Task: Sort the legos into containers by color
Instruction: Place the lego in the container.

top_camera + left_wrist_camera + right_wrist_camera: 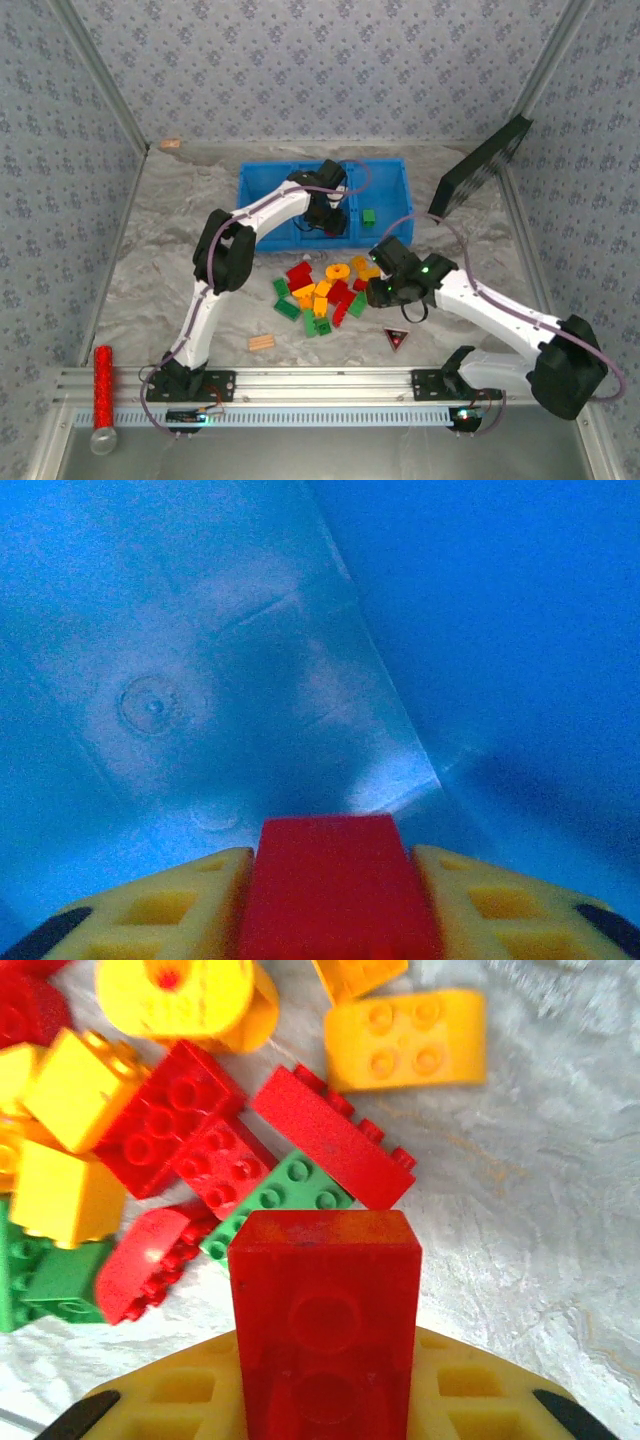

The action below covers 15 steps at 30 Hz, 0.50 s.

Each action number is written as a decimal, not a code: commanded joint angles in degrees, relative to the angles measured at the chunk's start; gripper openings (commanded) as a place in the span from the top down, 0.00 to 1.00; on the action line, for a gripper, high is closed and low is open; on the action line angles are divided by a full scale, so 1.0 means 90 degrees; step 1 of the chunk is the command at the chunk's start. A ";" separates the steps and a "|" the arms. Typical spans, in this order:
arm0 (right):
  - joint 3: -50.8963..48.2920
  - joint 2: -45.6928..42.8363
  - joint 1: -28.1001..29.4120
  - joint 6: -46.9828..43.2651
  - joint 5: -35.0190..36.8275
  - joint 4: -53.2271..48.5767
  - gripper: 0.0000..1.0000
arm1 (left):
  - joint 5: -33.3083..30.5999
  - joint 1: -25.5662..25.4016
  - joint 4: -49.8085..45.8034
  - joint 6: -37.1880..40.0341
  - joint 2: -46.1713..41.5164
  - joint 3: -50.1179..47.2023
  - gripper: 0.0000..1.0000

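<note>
Pinching red bricks [335, 905] [325, 1310]: left hand [333, 865], seemingly snug, inside bin [264, 203]; right hand [322, 1345] above pile [322, 295].

The table [170, 260] in front of me is grey and marbled. At its far side stands the blue bin [265, 200]. Nearer me lies a loose pile of legos [320, 295], red, yellow and green, crowded against one another. Near the pile on its left lies a tan ridged wooden piece [262, 342], and on its right a dark triangle [396, 339] with a red mark. A small tan bit [170, 144] rests in the far left corner.
</note>
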 commanded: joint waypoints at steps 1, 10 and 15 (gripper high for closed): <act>0.0394 -0.0133 -0.0141 -0.0246 -0.0101 -0.0695 0.79 | 0.0110 -0.0022 -0.0063 -0.0079 -0.0070 0.0019 0.50; 0.1400 0.0253 -0.0395 -0.0961 -0.0085 -0.0762 0.79 | 0.0210 -0.0021 0.0325 0.0005 -0.1062 -0.0397 0.40; 0.2077 0.0849 -0.0491 -0.1239 0.0017 -0.0508 0.80 | 0.0449 -0.0022 0.0509 0.0200 -0.2029 -0.0547 0.36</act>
